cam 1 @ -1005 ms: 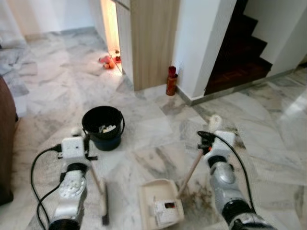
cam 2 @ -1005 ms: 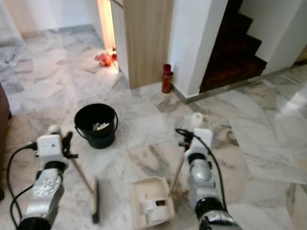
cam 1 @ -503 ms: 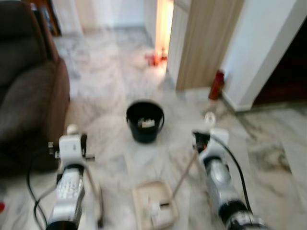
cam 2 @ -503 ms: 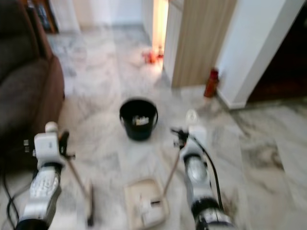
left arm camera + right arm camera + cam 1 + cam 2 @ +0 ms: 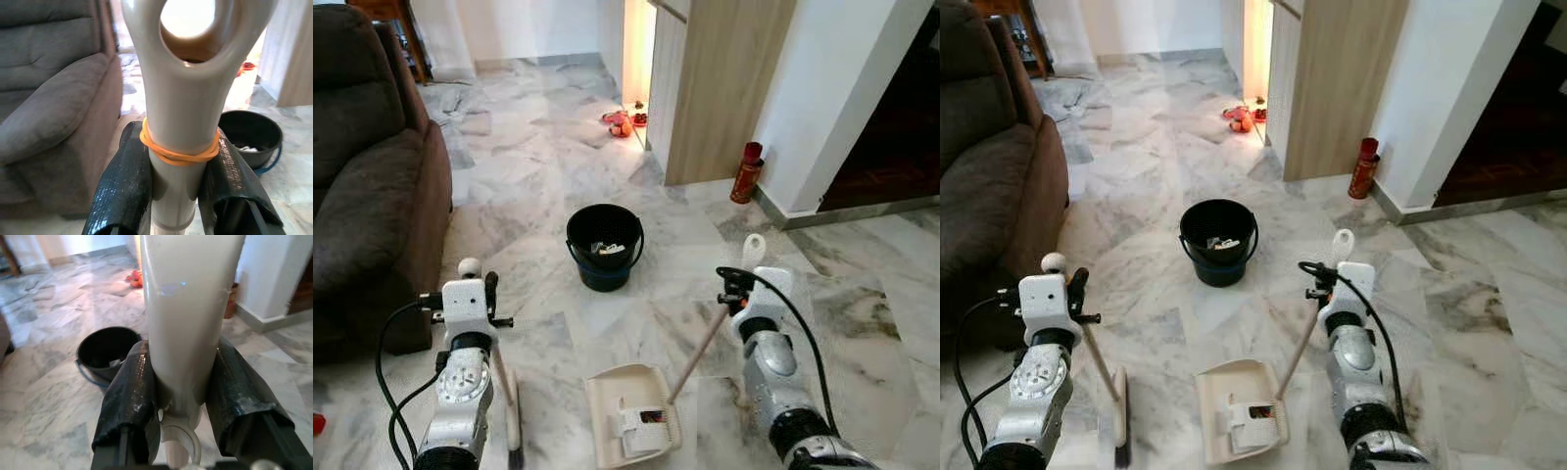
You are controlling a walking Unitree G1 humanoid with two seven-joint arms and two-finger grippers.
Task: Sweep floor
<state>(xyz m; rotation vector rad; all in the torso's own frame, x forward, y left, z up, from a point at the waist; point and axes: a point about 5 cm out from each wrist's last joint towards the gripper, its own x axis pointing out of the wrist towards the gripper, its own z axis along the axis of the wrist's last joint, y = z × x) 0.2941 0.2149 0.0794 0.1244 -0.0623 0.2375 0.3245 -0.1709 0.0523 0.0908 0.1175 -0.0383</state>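
Marble tiles with grey veins run across the whole lower frame, with a brown sofa (image 5: 367, 166) up the left edge and a wooden partition (image 5: 720, 83) at upper centre, so you have open floor ahead to work on. Your left gripper (image 5: 178, 171) is clenched on the broom handle (image 5: 182, 112), both black fingers (image 5: 124, 196) pressed to its sides just under an orange rubber band; in the head view the handle slants down to the broom head (image 5: 1120, 416) resting on the tiles at lower left, which keeps the bristles ready to push. Your right gripper (image 5: 183, 391) is clamped the same way on the pale dustpan handle (image 5: 188, 308), and the stick angles down to the dustpan (image 5: 631, 426) at bottom centre, lying flat. It already carries some scraps, one a small printed card. Straight ahead of the pan, mid-frame, stands the black bucket (image 5: 604, 245) with litter inside, placed, I'd judge, so you can tip the pan into it. A red canister (image 5: 745, 173) sits by the white wall at upper right, well clear. Broom and pan lie near each other but apart, a sensible gap for drawing dirt across
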